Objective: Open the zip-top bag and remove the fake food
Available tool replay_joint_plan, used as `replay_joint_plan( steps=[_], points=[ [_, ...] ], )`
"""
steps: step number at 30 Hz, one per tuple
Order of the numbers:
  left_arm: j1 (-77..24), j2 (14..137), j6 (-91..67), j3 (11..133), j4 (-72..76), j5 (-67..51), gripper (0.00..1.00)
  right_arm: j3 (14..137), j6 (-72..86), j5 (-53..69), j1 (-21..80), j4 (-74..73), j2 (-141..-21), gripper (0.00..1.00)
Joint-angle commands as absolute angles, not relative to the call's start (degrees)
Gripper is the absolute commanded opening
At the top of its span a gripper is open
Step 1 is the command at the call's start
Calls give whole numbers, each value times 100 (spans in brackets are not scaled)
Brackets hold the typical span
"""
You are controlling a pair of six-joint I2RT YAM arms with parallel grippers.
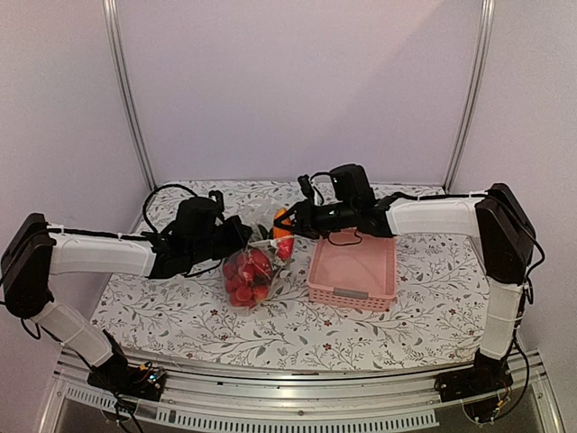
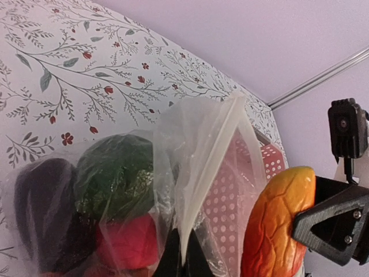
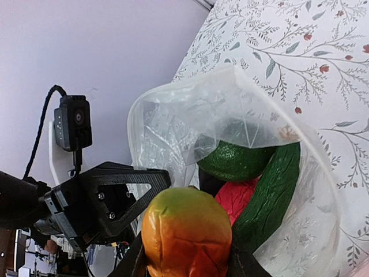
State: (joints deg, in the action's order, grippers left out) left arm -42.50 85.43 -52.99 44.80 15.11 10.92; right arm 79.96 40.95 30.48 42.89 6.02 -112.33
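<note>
The zip-top bag (image 1: pixel 253 271) hangs open-mouthed over the table. My left gripper (image 1: pixel 231 236) is shut on its rim; in the left wrist view the clear rim strip (image 2: pixel 214 167) runs down between the left gripper's (image 2: pixel 183 261) black fingers. My right gripper (image 3: pixel 185 257) is shut on one piece of fake food, an orange-and-green mango (image 3: pixel 185 234), held in the bag's mouth (image 1: pixel 282 223). Inside the bag (image 3: pixel 230 104) lie a green avocado (image 3: pixel 236 160), a cucumber (image 3: pixel 272 196), a red piece (image 3: pixel 237 199) and a dark eggplant (image 2: pixel 46 213).
A pink slotted basket (image 1: pixel 352 269) stands just right of the bag, under the right arm. The floral tablecloth (image 1: pixel 180 316) covers the table. Metal frame posts (image 1: pixel 131 99) rise at the back corners. The left gripper's body (image 3: pixel 104 199) sits close beside the mango.
</note>
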Motion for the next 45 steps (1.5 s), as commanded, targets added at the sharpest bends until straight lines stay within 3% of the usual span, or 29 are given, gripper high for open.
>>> replay_joint_plan(
  steps=[1,5,9,21,33,38,45],
  points=[
    [-4142,8634,-5366,4443,1421,1115,0,7454,4058,2716,3853,1708,-10489,24],
    [-4153,8724,-5266,4483,1536,954,0,6983,4242,2566,3547,2495,-10184,25],
    [-4166,8868,-5197,4651,1384,910,0,7097,4246,2717,3399,2363,-10197,24],
    [-4150,9088,-4900,5153,1212,875,0,6585,2965,2580,3017,-611,-9003,29],
    [-4140,9167,-4850,5174,1252,675,0,7012,2689,2692,2848,-1493,-10340,33],
    [-4149,9178,-4863,5133,1342,620,0,7503,2354,2646,2848,-1932,-10898,44],
    [-4191,9143,-4851,5081,1354,610,0,7870,2101,2543,2839,-2369,-11097,70]
  ],
)
